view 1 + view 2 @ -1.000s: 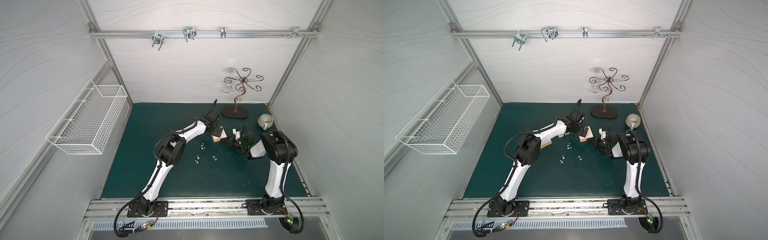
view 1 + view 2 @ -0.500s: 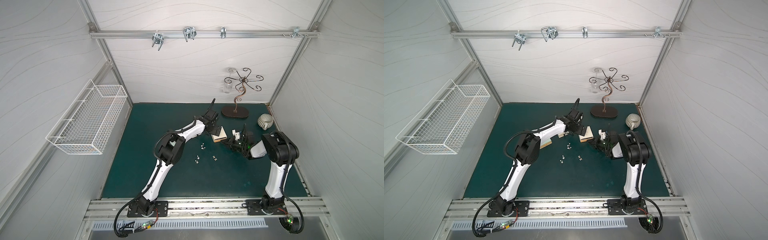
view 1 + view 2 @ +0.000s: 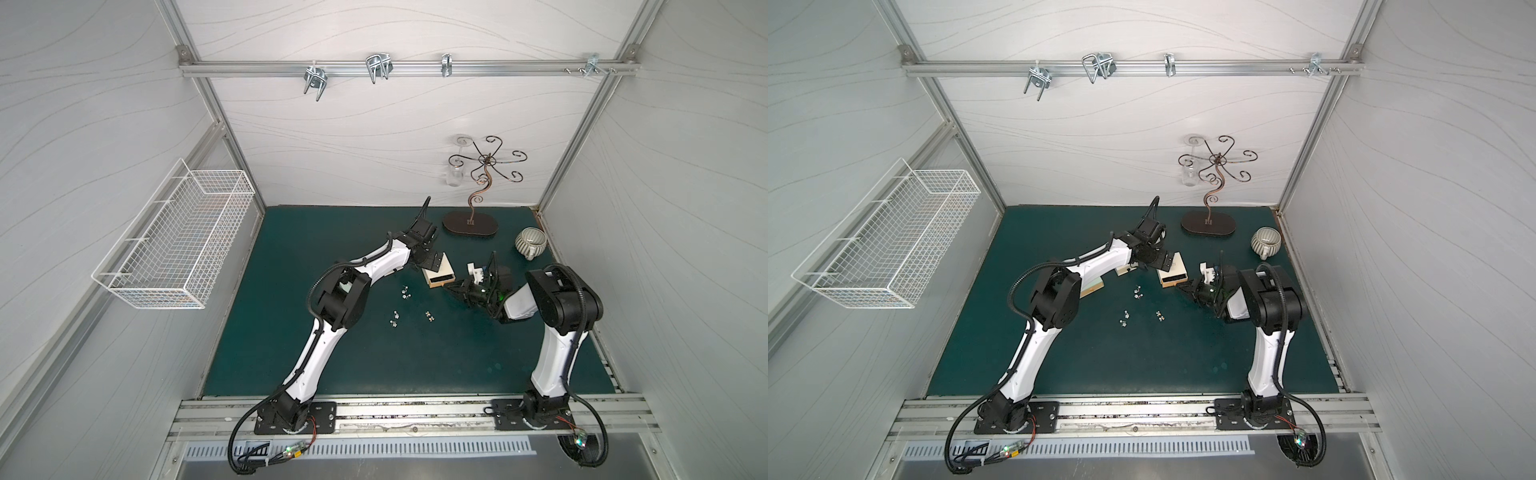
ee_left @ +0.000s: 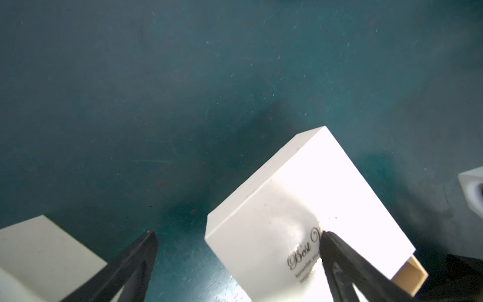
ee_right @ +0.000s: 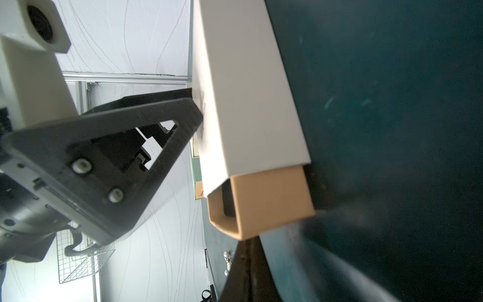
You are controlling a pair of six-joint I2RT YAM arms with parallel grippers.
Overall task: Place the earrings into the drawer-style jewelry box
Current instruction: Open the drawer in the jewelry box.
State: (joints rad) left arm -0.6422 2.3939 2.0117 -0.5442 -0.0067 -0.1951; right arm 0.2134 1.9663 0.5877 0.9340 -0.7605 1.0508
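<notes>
The drawer-style jewelry box (image 3: 439,272), a smooth white card sleeve around a tan kraft drawer, is lying flat near the middle of the matte teal desk (image 3: 332,353). The drawer is poking slightly out at the sleeve's 5 o'clock end. The earrings (image 3: 405,293), tiny glinting studs in three pairs, are sitting loose on the desk between 6 and 8 o'clock of the box, apart from it. The left claw (image 4: 237,233) is standing released: one black ribbed finger is touching the sleeve's top and the other is hanging off its side. The right claw (image 3: 450,286) is lying low and clenched, its tips at the drawer's protruding end; whether cardboard is pinched between them I cannot tell. The left wrist view is showing dark cursive lettering on the sleeve, unreadable from above. The right wrist view is showing the drawer's hollow open end (image 5: 269,201). In a top view a flat box with a mint-green edge (image 3: 1094,286) is peeking from under the left forearm.
</notes>
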